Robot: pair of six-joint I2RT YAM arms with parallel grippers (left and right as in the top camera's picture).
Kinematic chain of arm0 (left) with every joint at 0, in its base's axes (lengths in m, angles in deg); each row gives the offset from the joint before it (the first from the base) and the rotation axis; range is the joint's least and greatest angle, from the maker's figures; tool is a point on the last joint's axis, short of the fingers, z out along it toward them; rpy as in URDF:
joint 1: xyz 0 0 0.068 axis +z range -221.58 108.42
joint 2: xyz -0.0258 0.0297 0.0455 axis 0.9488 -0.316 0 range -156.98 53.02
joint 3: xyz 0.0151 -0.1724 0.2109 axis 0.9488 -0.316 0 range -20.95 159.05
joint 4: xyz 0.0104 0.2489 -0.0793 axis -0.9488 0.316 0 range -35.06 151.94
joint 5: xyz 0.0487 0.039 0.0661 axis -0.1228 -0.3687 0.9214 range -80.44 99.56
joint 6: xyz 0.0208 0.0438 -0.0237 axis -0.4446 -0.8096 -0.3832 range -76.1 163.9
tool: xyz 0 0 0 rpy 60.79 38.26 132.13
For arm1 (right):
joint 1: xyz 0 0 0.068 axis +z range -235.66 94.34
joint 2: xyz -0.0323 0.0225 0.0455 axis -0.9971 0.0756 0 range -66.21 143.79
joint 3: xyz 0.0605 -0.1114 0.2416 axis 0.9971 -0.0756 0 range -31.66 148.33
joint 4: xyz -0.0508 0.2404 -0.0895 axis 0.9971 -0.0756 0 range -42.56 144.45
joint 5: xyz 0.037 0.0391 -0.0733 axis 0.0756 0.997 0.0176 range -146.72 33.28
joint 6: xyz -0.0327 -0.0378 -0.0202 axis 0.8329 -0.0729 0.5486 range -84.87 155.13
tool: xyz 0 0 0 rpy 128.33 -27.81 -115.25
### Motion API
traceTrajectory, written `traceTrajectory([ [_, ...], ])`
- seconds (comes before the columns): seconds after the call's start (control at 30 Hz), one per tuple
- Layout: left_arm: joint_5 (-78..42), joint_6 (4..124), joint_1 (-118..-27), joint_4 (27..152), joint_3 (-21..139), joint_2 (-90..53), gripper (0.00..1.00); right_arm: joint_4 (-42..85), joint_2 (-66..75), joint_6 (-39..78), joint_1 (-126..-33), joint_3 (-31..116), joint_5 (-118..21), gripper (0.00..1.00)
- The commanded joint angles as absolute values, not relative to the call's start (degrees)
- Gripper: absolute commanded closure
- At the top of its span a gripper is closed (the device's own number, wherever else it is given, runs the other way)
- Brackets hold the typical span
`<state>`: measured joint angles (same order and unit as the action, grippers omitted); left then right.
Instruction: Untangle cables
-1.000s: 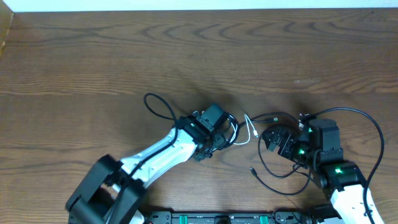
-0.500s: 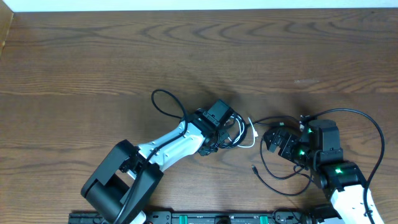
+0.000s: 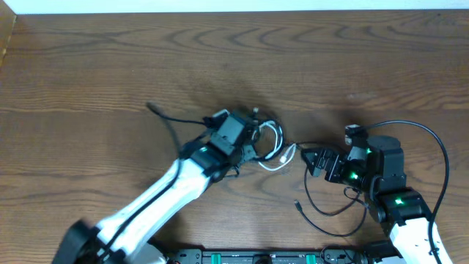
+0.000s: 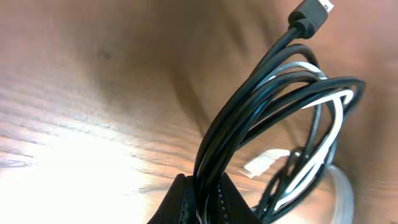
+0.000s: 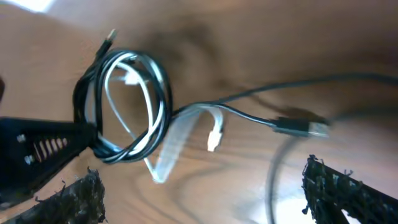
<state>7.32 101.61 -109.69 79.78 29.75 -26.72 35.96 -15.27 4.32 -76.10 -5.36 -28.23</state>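
Note:
The cables are bunched in a small coil (image 3: pixel 270 141) of black and white strands at the table's middle. My left gripper (image 3: pixel 251 145) is shut on that coil; in the left wrist view its jaws (image 4: pixel 202 202) pinch the black strands (image 4: pixel 273 93), with a white strand (image 4: pixel 329 124) looped among them. The left arm's own black wire arcs off to the left. My right gripper (image 3: pixel 314 163) stands open just right of the coil (image 5: pixel 124 106), nothing between its fingers (image 5: pixel 348 190). A white plug (image 5: pixel 214 140) and a black plug (image 5: pixel 298 126) lie ahead of it.
A loose black cable loop (image 3: pixel 330 211) lies on the wood in front of the right arm. The right arm's own thick black wire (image 3: pixel 440 158) arcs to the right. A white wall edge (image 3: pixel 220 6) runs along the table's far side.
My left gripper closed on the coil and lifted it up and toward the table's far side, the arm's own black wire shifting leftward. The right gripper stayed open and edged slightly toward the coil.

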Motion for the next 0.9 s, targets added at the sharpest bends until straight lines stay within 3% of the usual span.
traceTrajectory([
  [0.0, 8.96, 98.11, -109.25, 79.65, 30.05, -21.32, 0.93, 38.78, -15.73, 5.90, -76.23, -4.42, -16.30, 0.01],
  [0.3, 7.19, 96.82, -109.25, 79.63, 30.05, -12.67, 0.92, 40.84, -15.58, 5.48, -76.23, -4.42, -11.45, 0.01],
  [0.5, 3.38, 92.02, -109.27, 79.59, 30.05, -12.82, 0.93, 46.24, -15.58, 10.18, -76.19, -4.42, -1.96, 0.24],
  [0.7, -1.80, 86.33, -109.25, 79.67, 30.05, -13.52, 0.93, 48.75, -15.58, 9.88, -76.21, -4.42, -7.16, 0.23],
  [0.87, -2.01, 83.32, -109.25, 79.83, 30.05, -13.58, 0.93, 48.90, -15.58, 7.23, -76.19, -4.42, -10.22, 0.37],
])
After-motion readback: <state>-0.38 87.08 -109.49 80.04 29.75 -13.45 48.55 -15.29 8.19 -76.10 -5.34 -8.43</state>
